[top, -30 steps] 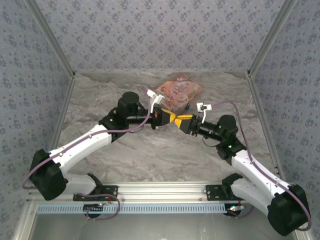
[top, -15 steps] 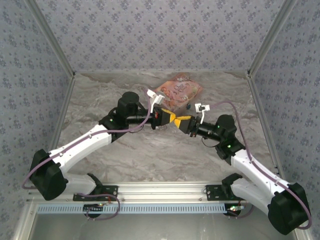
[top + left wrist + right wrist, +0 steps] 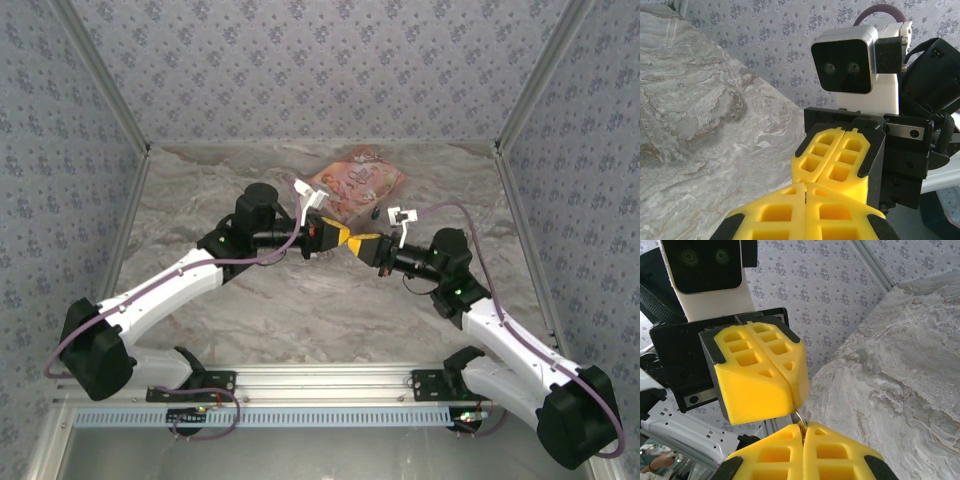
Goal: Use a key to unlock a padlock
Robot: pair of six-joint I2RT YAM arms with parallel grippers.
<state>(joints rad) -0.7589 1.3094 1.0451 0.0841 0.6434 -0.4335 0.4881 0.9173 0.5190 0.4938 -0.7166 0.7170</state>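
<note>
Left gripper [image 3: 338, 235] and right gripper [image 3: 362, 240] meet tip to tip above mid-table; both sets of yellow pads are pressed together. The left pinches a small silvery loop. It sticks up at the right gripper's pad seam, probably the head of the key [image 3: 799, 418], though too little shows to be sure.

The padlock [image 3: 374, 213] lies as a dark speck on the table [image 3: 300, 300], just beside the near right edge of the pink box [image 3: 355, 185].

Risks: the tips are so close that a nudge could twist the key out of its thin pinch; dropped on the veined marble, it would be hard to find; the padlock is loose, so a push from the key could skate it against the box.

Room: wide bare table near and left; the box and far wall crowd the far side.
</note>
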